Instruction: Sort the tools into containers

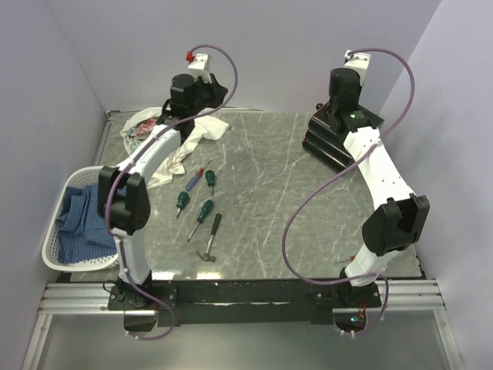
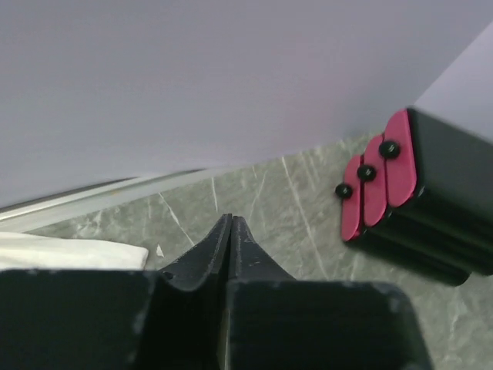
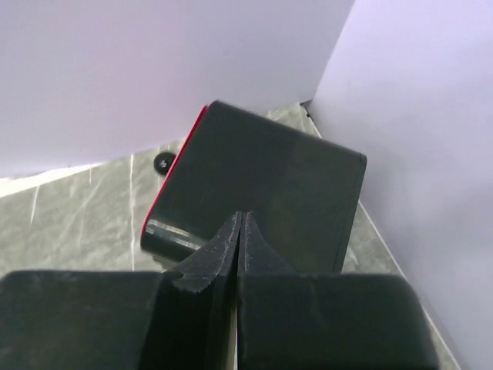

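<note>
**Tools loose on the table, both grippers shut on nothing**

Top view first. Five tools lie left of centre on the table (image 1: 269, 208), and another screwdriver lies at the lower right by the right arm's base. The red-and-blue screwdriver (image 1: 199, 176) sits just beside a green screwdriver (image 1: 209, 181). A second green screwdriver (image 1: 182, 200) and a third green screwdriver (image 1: 204, 210) lie lower down, and the hammer (image 1: 212, 239) is lowest of the five. The drawer unit (image 1: 331, 142) is in the upper right, well apart from them, with the right arm (image 1: 377, 166) reaching over it. My left arm (image 1: 150, 154) stretches to the upper left over the white cloth (image 1: 166, 146). A basket (image 1: 54, 258) sits at the left edge.

Left wrist view: the left gripper (image 2: 231, 220) has its fingers pressed together with nothing between them. The drawer unit's pink drawers (image 2: 377, 185) and round knobs (image 2: 367, 173) show on the right of the frame.

Right wrist view: the right gripper (image 3: 239, 216) is closed tight too and holds nothing. Its tips are over the drawer unit's black top, and I can't tell if they touch it.
</note>
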